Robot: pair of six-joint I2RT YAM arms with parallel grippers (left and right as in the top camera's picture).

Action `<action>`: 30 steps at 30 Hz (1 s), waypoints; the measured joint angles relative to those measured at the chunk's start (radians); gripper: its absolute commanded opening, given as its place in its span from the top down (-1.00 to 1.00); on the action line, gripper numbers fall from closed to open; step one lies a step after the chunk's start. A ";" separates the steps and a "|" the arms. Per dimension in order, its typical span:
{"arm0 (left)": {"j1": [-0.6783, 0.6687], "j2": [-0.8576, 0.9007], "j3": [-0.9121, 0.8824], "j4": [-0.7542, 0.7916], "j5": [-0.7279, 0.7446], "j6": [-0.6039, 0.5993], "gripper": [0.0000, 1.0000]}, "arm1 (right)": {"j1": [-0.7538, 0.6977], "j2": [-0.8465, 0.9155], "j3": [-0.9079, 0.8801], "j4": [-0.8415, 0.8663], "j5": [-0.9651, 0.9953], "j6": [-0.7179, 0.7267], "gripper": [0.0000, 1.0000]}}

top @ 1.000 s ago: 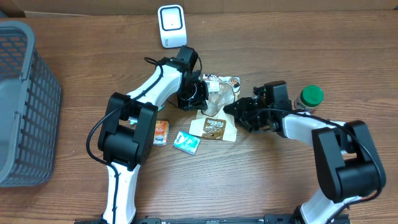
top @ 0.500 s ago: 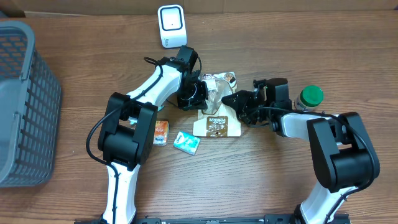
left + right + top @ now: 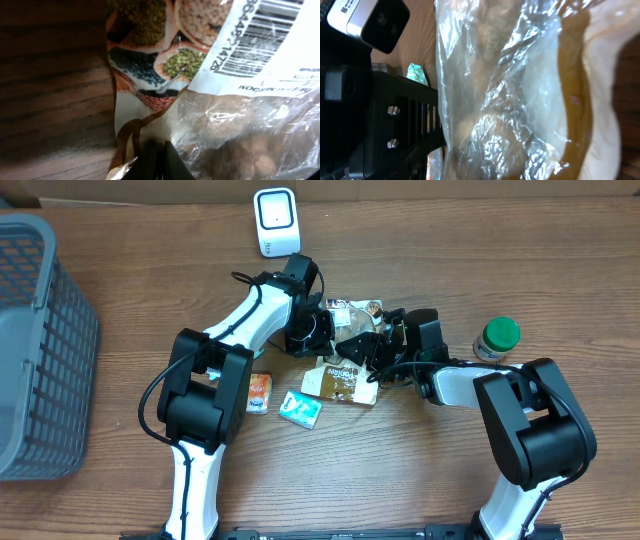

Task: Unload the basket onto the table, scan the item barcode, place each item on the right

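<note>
Shut tight, the jaws of our left gripper (image 3: 312,332) pinch the left edge of the bag (image 3: 345,380). The left wrist view shows the fingertips (image 3: 150,162) closed on the crinkled film, with the barcode (image 3: 265,37) on its white label just above them.

Starting from the left, the grey basket (image 3: 40,340) sits at the table's left edge. The white scanner (image 3: 275,222) stands at the back, above our left gripper and apart from the bag. An orange packet (image 3: 260,392) and a teal packet (image 3: 300,410) lie in front, just left of the bag.

The bag lies mid-table between our two arms, its brown label end toward the front.

The change over the last second is on the right. Our right gripper (image 3: 350,345) has slid leftward over the bag, from the bag's right edge to close by our left gripper. The jar now stands clear of that arm. The label end of the bag has shifted a little with the move.

We cannot tell how the right jaws stand. The right wrist view is filled with clear film (image 3: 495,90), and the overhead view hides the fingertips.

We judge that both arms are now placed to lift and turn the bag. The barcode is not yet shown to the scanner, so the scan itself remains.
</note>
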 measured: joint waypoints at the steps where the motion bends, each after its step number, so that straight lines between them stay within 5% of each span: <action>1: 0.000 0.000 0.000 0.000 0.000 0.000 0.92 | 0.002 0.001 0.000 0.001 0.000 -0.001 -0.02; 21: 0.000 0.000 0.002 -0.016 0.011 0.046 0.92 | -0.046 0.016 0.000 -0.063 -0.069 -0.051 0.86; 30: 0.079 -0.056 0.140 -0.237 -0.028 0.186 0.92 | -0.045 0.016 0.000 -0.074 -0.110 -0.079 0.92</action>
